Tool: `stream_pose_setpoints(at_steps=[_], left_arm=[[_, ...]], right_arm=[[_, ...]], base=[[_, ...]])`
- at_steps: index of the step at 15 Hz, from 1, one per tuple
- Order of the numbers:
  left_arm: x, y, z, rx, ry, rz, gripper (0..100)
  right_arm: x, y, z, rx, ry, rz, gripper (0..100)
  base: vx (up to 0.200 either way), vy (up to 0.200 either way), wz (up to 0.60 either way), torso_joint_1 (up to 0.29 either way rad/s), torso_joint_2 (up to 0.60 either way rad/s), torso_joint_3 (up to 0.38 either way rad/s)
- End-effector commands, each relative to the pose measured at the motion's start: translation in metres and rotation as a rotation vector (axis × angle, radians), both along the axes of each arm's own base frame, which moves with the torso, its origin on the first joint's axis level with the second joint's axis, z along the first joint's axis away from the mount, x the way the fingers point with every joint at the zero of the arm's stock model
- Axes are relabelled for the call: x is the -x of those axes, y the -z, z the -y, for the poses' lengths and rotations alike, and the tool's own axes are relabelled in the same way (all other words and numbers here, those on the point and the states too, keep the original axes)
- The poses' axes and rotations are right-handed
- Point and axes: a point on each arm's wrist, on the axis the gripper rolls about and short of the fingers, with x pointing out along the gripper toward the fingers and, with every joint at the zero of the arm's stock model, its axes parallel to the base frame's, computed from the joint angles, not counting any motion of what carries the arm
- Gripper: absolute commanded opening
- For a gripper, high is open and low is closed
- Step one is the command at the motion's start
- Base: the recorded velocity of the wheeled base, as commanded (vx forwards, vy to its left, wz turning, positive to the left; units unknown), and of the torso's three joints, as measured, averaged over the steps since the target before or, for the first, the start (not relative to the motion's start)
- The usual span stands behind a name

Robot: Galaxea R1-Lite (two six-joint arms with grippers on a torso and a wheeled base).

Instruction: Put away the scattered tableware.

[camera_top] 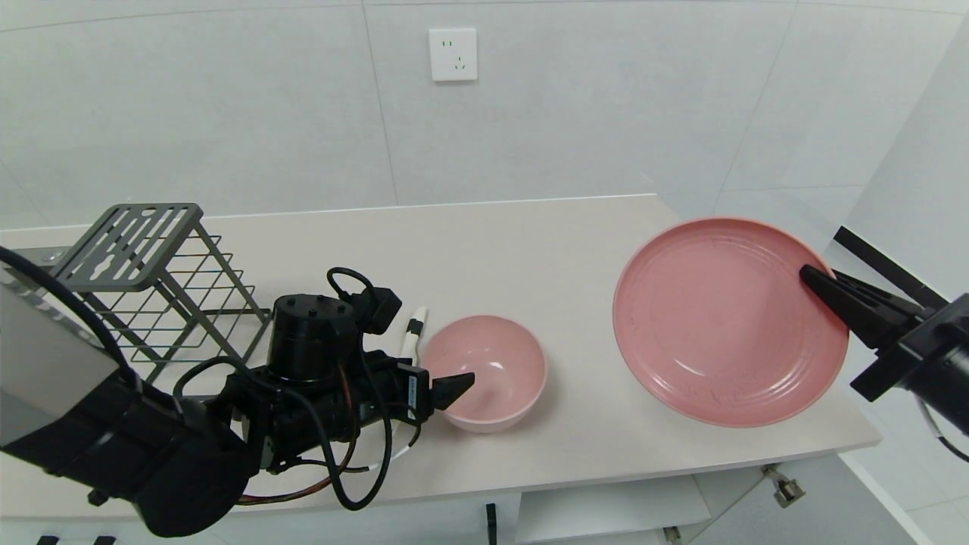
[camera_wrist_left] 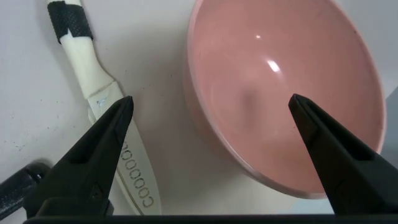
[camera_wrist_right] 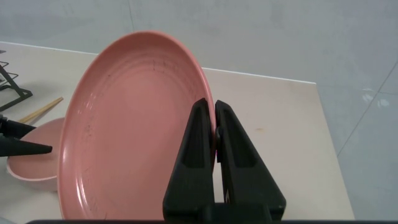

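Two pink dishes are on show. The big plate (camera_top: 727, 325) is round with ring lines pressed into it and a few tiny dark specks. It is tipped up on a slant over the right end of the table (camera_top: 530, 242). I cannot tell if its low edge touches the table. The right gripper (camera_wrist_right: 216, 118) pinches the plate's rim, with both black fingers closed tight on it, one on each face.

The bowl (camera_top: 488, 371) is smooth, shiny and the same pink. It sits upright near the front edge of the table, about halfway along. The left gripper (camera_wrist_left: 210, 99) is at the bowl with its fingers spread wide and holding nothing. One finger is over the inside of the bowl. The other is outside it, over a white tool (camera_wrist_left: 93, 81).

That white tool has a black band at one end and lies flat just beside the bowl. A thin tan stick (camera_wrist_right: 40, 110) lies near the bowl too.

A dark wire rack (camera_top: 151, 265) stands at the left end of the table. A white wall socket (camera_top: 453, 54) is on the wall behind.
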Motion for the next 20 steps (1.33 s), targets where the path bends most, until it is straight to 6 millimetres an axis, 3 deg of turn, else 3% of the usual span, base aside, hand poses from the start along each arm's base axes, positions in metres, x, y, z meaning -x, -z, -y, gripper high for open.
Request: stream_pose_setpoints(at_steps=[1, 5, 6, 10, 16, 17, 20], left_arm=[[-0.001, 0.002, 0.001, -0.003, 0.002, -0.005, 100], [-0.001, 0.004, 0.001, -0.005, 0.002, -0.009, 100], [-0.001, 0.004, 0.001, -0.007, 0.002, -0.011, 0], [0.001, 0.003, 0.000, -0.005, 0.000, -0.007, 0], [0.016, -0.062, -0.014, 0.141, -0.015, 0.243, 0], [0.027, -0.082, -0.022, 0.181, -0.026, 0.310, 0], [0.050, -0.096, -0.037, 0.210, -0.037, 0.361, 0]], right_arm=[[0.000, 0.000, 0.000, 0.003, 0.001, 0.000, 0], [0.000, 0.001, 0.000, 0.006, 0.001, -0.004, 0], [0.000, 0.000, 0.000, 0.005, 0.001, -0.002, 0], [0.000, 0.000, 0.000, 0.005, 0.001, -0.001, 0], [0.000, -0.002, 0.001, 0.008, 0.004, 0.012, 0], [0.002, -0.004, 0.001, 0.005, 0.007, 0.021, 0], [0.002, -0.003, 0.003, 0.004, 0.014, 0.019, 0]], base=[[0.000, 0.000, 0.00, 0.000, 0.00, 0.000], [0.000, 0.000, 0.00, 0.000, 0.00, 0.000], [0.000, 0.000, 0.00, 0.000, 0.00, 0.000], [0.000, 0.000, 0.00, 0.000, 0.00, 0.000], [0.000, 0.000, 0.00, 0.000, 0.00, 0.000], [0.000, 0.000, 0.00, 0.000, 0.00, 0.000], [0.000, 0.000, 0.00, 0.000, 0.00, 0.000]])
